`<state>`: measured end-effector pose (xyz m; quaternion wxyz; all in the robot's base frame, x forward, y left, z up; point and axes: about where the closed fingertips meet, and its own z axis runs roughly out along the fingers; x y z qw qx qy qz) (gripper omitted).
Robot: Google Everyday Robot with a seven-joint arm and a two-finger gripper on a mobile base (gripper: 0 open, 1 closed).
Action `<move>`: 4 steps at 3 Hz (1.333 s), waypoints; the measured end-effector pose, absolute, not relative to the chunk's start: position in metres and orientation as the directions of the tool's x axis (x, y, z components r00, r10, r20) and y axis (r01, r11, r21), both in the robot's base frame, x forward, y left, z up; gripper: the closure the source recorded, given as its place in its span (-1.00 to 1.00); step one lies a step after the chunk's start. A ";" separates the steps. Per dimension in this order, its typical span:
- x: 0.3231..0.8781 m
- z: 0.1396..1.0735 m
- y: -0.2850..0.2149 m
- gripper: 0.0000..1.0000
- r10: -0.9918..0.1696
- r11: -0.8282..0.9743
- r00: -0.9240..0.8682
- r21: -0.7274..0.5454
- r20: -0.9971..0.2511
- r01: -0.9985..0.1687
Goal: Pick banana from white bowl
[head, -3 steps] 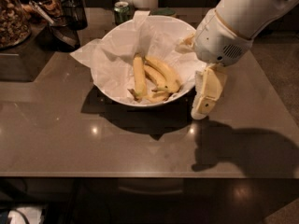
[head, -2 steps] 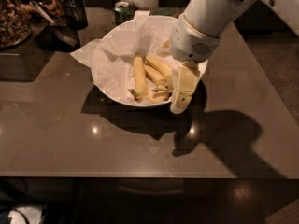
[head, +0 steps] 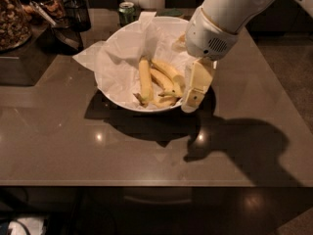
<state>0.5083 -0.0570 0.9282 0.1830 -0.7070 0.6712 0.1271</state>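
The white bowl (head: 115, 89) stands mid-table, lined with crumpled white paper. Three yellow bananas lie in it. The banana (head: 169, 72), thick and curved, lies on the right, its thin stem pointing to the left. A straighter slim banana (head: 145, 79) lies to its left, and a short stubby one (head: 165, 101) at the front. My gripper (head: 193, 91) hangs down from the white arm (head: 220, 21) at the bowl's right front rim, just right of the banana and not holding it.
A green can (head: 126, 11) stands behind the bowl. A dark tray with a jar of nuts (head: 12, 18), tongs and a dark glass container (head: 78, 11) is at the back left. The brown tabletop (head: 146, 155) runs to its front edge below.
My gripper has moved left from beside the bowl to its right front rim, close to the bananas. The bananas and the bowl have not moved.
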 end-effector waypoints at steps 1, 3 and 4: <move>0.531 0.951 -0.076 -1.00 -0.890 0.038 0.021 -0.121 -0.456 -0.992; 0.566 0.983 -0.085 -1.00 -0.827 0.105 0.011 -0.174 -0.562 -0.979; 0.579 0.963 -0.069 -1.00 -0.811 0.131 -0.031 -0.129 -0.584 -0.983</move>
